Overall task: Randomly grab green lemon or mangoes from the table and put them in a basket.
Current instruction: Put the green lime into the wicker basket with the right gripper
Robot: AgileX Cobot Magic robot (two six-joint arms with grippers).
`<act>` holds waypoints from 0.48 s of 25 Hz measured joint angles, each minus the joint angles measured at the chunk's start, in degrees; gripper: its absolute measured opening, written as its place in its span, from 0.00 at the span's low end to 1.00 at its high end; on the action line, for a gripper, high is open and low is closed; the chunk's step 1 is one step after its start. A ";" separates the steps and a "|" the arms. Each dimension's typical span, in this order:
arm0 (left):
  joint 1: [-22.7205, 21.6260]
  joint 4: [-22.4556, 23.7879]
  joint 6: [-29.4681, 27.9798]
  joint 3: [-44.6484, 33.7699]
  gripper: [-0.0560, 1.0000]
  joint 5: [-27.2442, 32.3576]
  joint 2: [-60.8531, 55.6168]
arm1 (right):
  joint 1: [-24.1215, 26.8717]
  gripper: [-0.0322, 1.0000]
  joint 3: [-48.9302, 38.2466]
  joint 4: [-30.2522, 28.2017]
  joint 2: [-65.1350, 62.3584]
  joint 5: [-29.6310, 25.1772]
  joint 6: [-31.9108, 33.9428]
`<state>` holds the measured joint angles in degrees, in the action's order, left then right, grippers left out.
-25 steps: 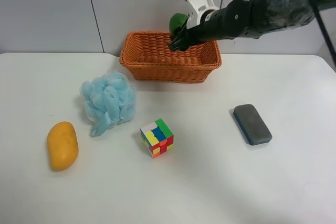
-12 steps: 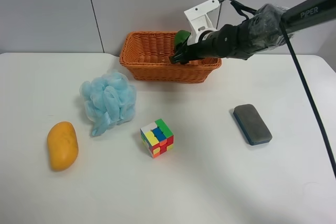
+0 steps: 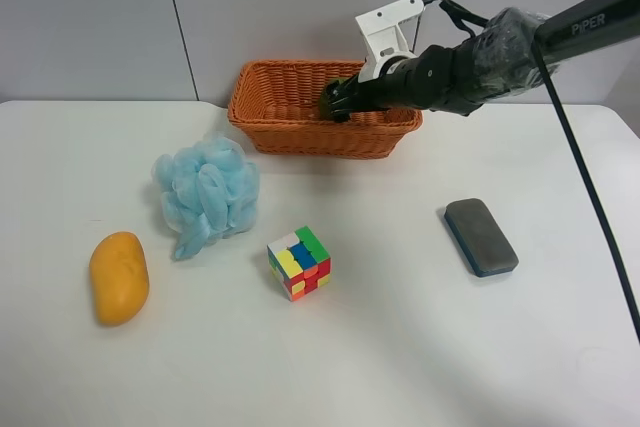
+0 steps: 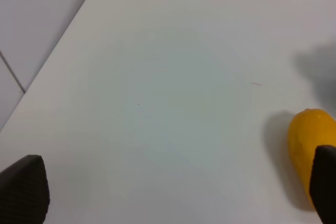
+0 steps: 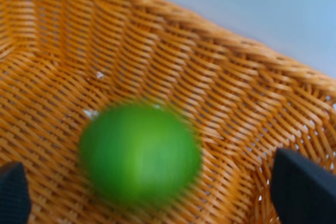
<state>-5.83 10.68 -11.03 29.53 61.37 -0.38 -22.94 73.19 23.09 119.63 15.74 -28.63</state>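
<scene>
The green lemon [image 5: 139, 153] is blurred inside the wicker basket [image 5: 220, 77], between the spread fingers [image 5: 302, 187] of my right gripper [image 5: 157, 182], which is open and touches nothing. In the exterior high view this gripper [image 3: 336, 101] dips into the basket [image 3: 320, 132], and the lemon is hidden there. The orange-yellow mango [image 3: 119, 277] lies on the white table [image 3: 400, 347] at the front of the view's left. My left gripper [image 4: 173, 187] is open above the table, with the mango [image 4: 307, 150] beside one finger [image 4: 325, 182]. The left arm is out of the exterior view.
A fluffy light-blue sponge [image 3: 206, 192] lies between the mango and the basket. A multicoloured puzzle cube [image 3: 299, 262] sits mid-table. A dark grey-blue eraser block [image 3: 481, 236] lies at the view's right. A grey wall stands behind the basket.
The right gripper came down from above the basket's rim into the basket. It let go of the green lemon, which now sits loose and blurred inside.
</scene>
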 joint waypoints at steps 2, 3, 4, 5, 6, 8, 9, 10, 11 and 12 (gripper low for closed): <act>0.00 0.00 0.00 0.00 0.99 0.00 0.00 | 0.00 0.93 0.00 0.04 0.00 0.00 -0.15; 0.00 0.00 0.00 0.00 0.99 0.00 0.00 | 0.00 0.93 0.00 0.04 0.00 0.00 -0.15; 0.00 0.00 0.00 0.00 0.99 0.00 0.00 | 0.00 0.93 0.00 0.04 0.00 0.00 -0.33; 0.00 0.00 0.00 0.00 0.99 0.00 0.00 | 0.00 0.93 0.00 0.04 0.00 0.00 -0.39; 0.00 0.00 0.00 0.00 0.99 0.00 0.00 | 0.00 0.93 0.00 0.04 0.00 0.00 -0.39; 0.00 0.00 0.00 0.00 0.99 -0.05 0.00 | 0.00 0.93 0.00 0.04 -0.15 -0.06 -0.45; 0.00 0.00 0.00 0.00 0.99 -0.05 0.00 | 0.00 0.93 0.00 0.04 -0.29 -0.18 -0.51; 0.00 0.00 0.00 0.00 0.99 -0.05 0.00 | 0.00 0.93 0.00 0.04 -0.72 -0.49 -0.51; 0.00 0.00 0.00 0.00 0.99 -0.05 0.00 | 0.00 0.93 0.00 0.04 -1.41 -0.91 -0.51; 0.00 0.00 0.00 0.00 0.99 -0.05 0.00 | 0.00 0.93 0.00 0.04 -2.10 -1.61 -0.63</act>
<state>-5.83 10.68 -11.03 29.53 61.32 -0.38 -22.94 73.19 23.13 117.52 14.13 -29.26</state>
